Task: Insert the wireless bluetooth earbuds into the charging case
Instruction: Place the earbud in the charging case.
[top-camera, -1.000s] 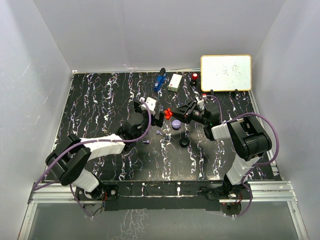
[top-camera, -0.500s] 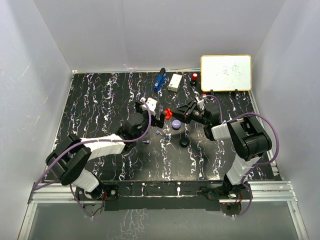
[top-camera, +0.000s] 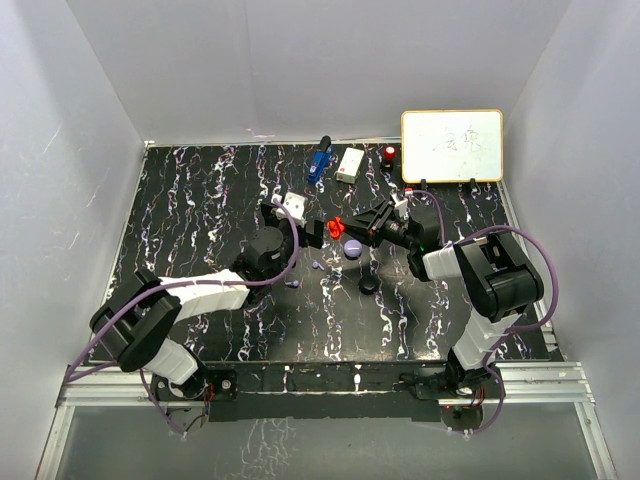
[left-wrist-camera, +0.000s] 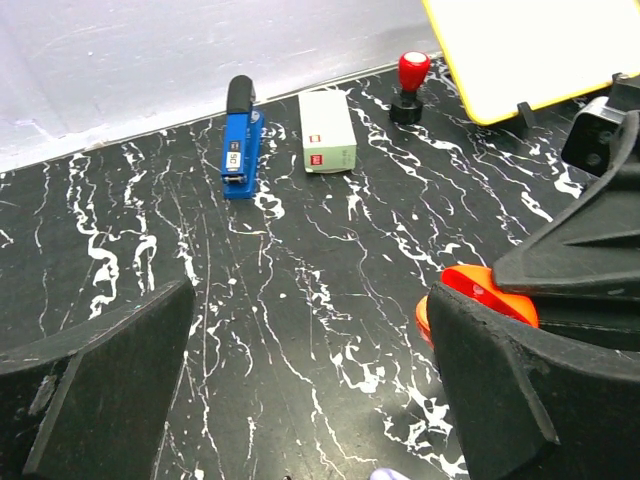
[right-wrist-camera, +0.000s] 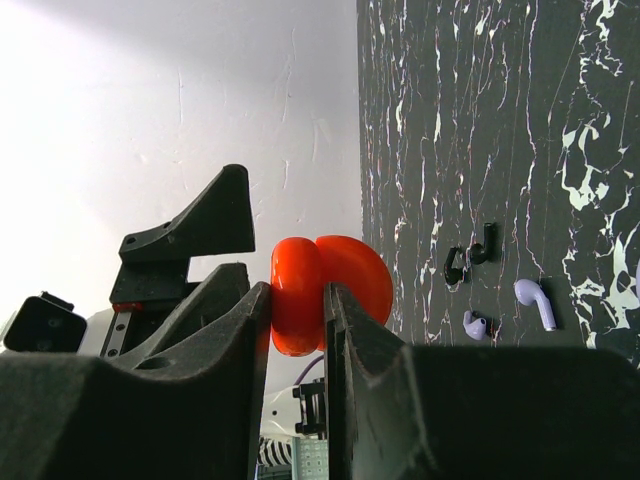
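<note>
My right gripper (top-camera: 344, 228) (right-wrist-camera: 298, 300) is shut on a red charging case (right-wrist-camera: 300, 290) (top-camera: 337, 226) and holds it above the table; two rounded halves of the case show past the jaws. My left gripper (top-camera: 296, 222) (left-wrist-camera: 310, 400) stands open just left of it with nothing between its fingers, and the red case (left-wrist-camera: 478, 296) peeks out behind its right finger (left-wrist-camera: 520, 390). On the table lie two black earbuds (right-wrist-camera: 470, 255) and two lavender earbuds (right-wrist-camera: 535, 303) (right-wrist-camera: 478, 325) (top-camera: 316, 265). A lavender case (top-camera: 352, 247) and a black case (top-camera: 369, 284) sit nearby.
Along the far edge stand a blue stapler (left-wrist-camera: 238, 140) (top-camera: 319, 160), a white box (left-wrist-camera: 327, 145) (top-camera: 350, 164), a red stamp (left-wrist-camera: 412, 85) (top-camera: 389, 155) and a whiteboard (top-camera: 452, 146) (left-wrist-camera: 540, 50). White walls close in the black marbled table (top-camera: 200, 220).
My left gripper has shifted slightly away and to the left, still open. The right gripper has kept still with the red case.
</note>
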